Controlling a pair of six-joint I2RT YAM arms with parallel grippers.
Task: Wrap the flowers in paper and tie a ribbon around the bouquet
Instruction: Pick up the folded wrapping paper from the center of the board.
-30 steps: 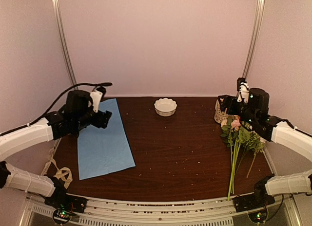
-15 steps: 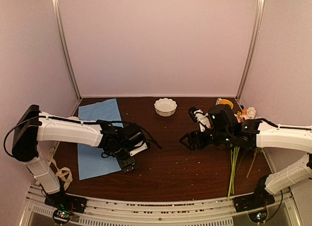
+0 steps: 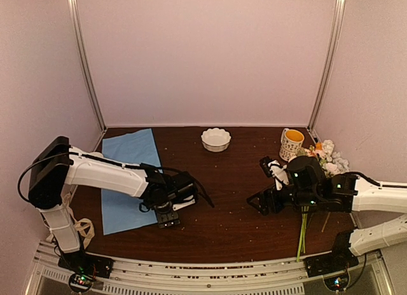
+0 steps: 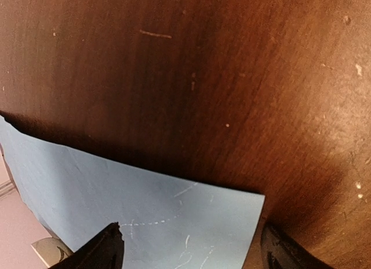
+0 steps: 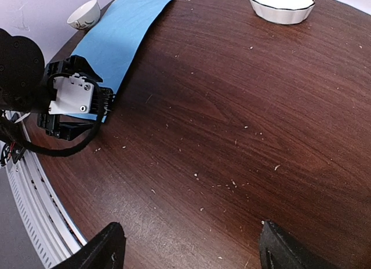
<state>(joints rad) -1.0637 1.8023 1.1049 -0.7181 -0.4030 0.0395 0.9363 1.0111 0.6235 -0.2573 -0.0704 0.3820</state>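
We see the left gripper [image 3: 166, 217] spread at the lower-right corner of the thin light-blue paper sheet [image 3: 127, 180], frame left. The right gripper [image 3: 262, 202] is spread too, centre-right; the green-stemmed artificial flowers [image 3: 301, 234] lie lower right.

Light-blue paper [image 3: 130, 152] lies flat along the counter's [image 3: 235, 180] left side, one short edge at the back wall. Flowers [image 3: 329, 156] lie far right, partly hidden — pale and orange blooms toward the back corner, green stems pointing to the near edge. Beige ribbon [image 3: 82, 227] sits loosely looped by the paper's near-left corner.
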